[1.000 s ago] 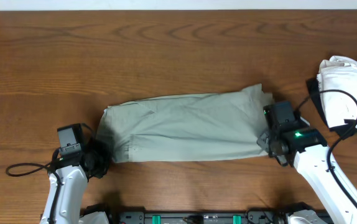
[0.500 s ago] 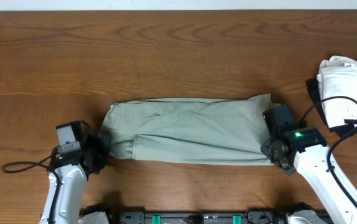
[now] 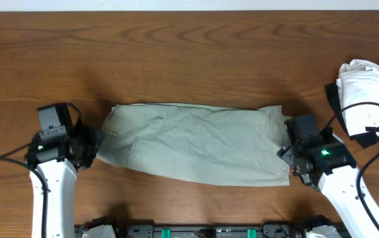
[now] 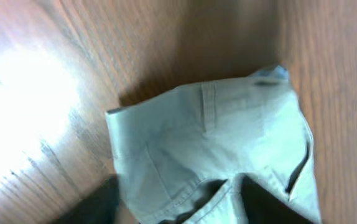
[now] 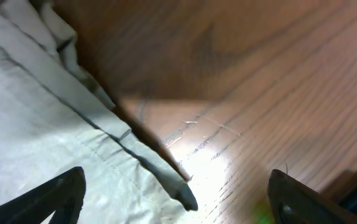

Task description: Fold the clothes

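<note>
Once checked from above, found the clothes (image 3: 196, 149) lying as one long folded band at table (image 3: 189, 59) centre, ends at 9 and 3 o'clock. Noted right gripper (image 3: 288, 154) at 3, jaws wide, empty; left gripper (image 3: 92, 143) at 9, partly open, empty, whether still moving impossible to tell. Judged lengthwise fold done; recommend regripping one end and carrying it across

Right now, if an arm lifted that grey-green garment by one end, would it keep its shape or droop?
Probably floppy: the grey-green garment lies creased and flat, so a lifted end would likely droop. It looks like thin, light cloth. Pushed, it would likely bunch up rather than slide across the wooden table.
</note>
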{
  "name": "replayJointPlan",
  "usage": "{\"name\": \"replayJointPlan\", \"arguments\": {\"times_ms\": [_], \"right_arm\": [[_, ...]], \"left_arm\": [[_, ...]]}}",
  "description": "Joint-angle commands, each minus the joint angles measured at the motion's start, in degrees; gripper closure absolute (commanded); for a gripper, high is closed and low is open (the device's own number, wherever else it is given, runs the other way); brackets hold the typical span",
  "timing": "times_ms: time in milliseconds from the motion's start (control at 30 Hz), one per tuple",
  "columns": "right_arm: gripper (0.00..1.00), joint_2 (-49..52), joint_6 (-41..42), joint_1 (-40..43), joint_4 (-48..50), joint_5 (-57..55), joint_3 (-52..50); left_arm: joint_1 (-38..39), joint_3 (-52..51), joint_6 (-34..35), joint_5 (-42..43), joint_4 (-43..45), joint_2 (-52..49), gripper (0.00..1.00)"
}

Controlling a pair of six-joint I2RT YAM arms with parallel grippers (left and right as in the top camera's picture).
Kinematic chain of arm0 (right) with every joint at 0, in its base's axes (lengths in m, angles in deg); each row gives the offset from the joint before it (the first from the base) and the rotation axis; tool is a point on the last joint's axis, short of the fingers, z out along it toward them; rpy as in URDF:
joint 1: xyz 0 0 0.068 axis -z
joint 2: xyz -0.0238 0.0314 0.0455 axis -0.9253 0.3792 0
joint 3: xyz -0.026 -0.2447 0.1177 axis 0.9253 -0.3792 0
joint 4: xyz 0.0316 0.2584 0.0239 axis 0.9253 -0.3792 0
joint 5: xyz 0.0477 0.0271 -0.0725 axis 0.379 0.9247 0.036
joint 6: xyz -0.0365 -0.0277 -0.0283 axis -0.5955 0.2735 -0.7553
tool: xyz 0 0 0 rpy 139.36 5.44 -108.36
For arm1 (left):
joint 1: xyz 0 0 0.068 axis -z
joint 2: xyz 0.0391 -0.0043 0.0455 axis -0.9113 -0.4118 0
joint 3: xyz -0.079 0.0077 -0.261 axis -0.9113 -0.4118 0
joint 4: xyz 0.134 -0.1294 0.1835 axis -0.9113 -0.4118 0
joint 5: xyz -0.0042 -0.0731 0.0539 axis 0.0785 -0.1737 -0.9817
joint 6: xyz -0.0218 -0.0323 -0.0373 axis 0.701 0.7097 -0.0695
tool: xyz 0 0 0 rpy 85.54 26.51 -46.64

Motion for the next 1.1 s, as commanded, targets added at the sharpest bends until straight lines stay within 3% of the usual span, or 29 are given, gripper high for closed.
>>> {"name": "replayJointPlan", "arguments": {"times_ms": [0, 167, 300, 467, 633, 800, 1067], "right_arm": [[0.08, -2.1, -4.5, 1.3, 0.1, -1.6, 2.8], [0.12, -3.0, -17.2, 1.3, 10.0, 11.5, 3.7], [0.25, -0.5, -25.6, 1.2, 21.1, 23.6, 3.7], [0.77, 5.5, -26.1, 1.0, 26.4, 31.9, 3.7], [0.97, 13.3, -26.2, 0.3, 27.0, 32.6, 3.7], [0.99, 20.4, -27.9, 0.3, 30.3, 33.9, 3.7], [0.92, 27.6, -27.8, 0.4, 32.1, 31.3, 3.7]], "left_arm": [[-0.3, 1.2, -1.0, -1.9, -1.5, 0.2, 0.19], [0.7, 1.2, -1.2, 3.3, -1.2, 0.2, 0.2], [6.6, 1.2, -4.0, 10.1, 2.7, 0.1, 0.25], [17.3, 1.2, -4.0, 8.8, 7.1, -1.3, 0.48], [23.1, 1.1, -0.5, 1.5, 9.6, -6.4, 0.78], [24.3, 1.1, -0.9, 1.7, 13.4, -14.6, 0.91], [24.4, 1.1, -1.0, 1.4, 16.0, -26.2, 0.93]]}}
